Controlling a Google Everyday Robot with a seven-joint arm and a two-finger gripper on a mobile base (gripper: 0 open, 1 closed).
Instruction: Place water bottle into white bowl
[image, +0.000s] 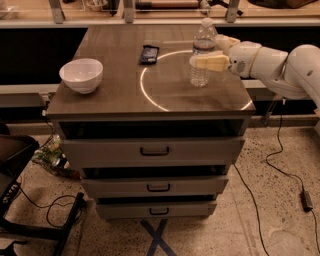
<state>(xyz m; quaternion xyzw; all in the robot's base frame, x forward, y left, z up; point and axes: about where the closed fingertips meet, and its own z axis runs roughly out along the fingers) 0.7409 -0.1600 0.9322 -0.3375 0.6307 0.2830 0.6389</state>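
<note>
From my station I saw the bottle (199, 76) standing upright on the desk (115, 97), on its right half and inside a thin pale ring (142, 86) marked on the top. The hand (202, 57) came in from the right at the bottle's middle height and overlapped it; I could not tell whether it was clenched on the bottle or released. The bowl (81, 75) sat upright near the desk's left edge, well apart from the bottle. A small dark flat object (149, 54) lay toward the back, between them. Three drawers (154, 151) showed below, and a cable (280, 165) trailed over the floor at right.
</note>
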